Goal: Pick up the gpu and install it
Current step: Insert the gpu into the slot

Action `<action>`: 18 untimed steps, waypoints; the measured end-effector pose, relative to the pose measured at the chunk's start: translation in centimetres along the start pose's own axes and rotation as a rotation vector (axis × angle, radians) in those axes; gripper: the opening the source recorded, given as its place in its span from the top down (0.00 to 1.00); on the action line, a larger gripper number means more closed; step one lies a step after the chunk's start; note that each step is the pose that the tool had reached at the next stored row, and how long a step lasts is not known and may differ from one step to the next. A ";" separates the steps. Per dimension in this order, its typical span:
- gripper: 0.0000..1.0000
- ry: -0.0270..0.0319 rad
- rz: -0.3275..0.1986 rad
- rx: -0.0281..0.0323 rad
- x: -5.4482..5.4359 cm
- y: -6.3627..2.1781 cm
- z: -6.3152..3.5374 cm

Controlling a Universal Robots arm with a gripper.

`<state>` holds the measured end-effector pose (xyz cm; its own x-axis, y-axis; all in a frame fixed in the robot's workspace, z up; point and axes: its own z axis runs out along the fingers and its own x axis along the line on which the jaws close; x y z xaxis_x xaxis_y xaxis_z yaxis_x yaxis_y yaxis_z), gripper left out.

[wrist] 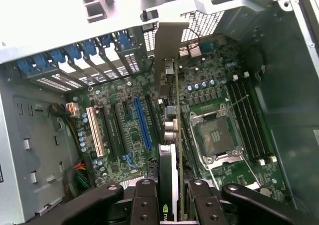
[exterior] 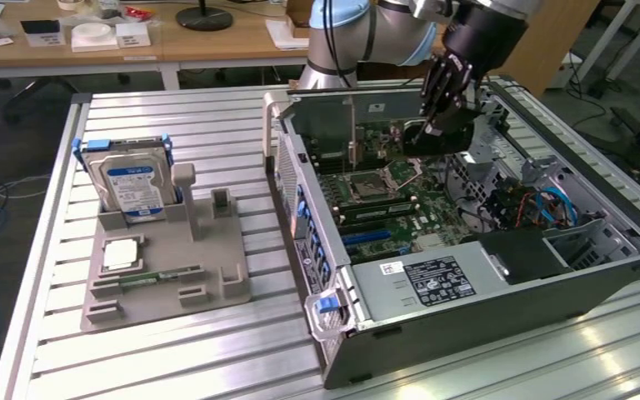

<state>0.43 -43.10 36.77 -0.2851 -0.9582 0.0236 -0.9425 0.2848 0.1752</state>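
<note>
The black gripper (wrist: 169, 187) pinches the thin dark silver-bracketed gpu (wrist: 168, 155) above the green motherboard (wrist: 124, 135). The insertion step is in hand, I judge, and it needs exact alignment.

**Hardly a word I can read from here**

In the wrist view I make out one sign: a small green emblem (wrist: 165, 218) on the edge of the gpu (wrist: 167, 177), between the fingers (wrist: 144, 205). No lettering beside it is legible. At the exterior view's left, the hard drive (exterior: 131, 179) carries a blue-and-white label. In the lower middle of that frame, the power supply (exterior: 382, 293) bears a dark label (exterior: 440, 279) with white print and a white sticker (exterior: 390, 268). I can't read any of these.
</note>
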 end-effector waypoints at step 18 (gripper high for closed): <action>0.72 -0.0329 -0.048 -0.0553 2.7 -1.73 3.02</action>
<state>0.76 -46.12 33.56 -0.2464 -0.9690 -0.0183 -0.9443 0.2358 0.2295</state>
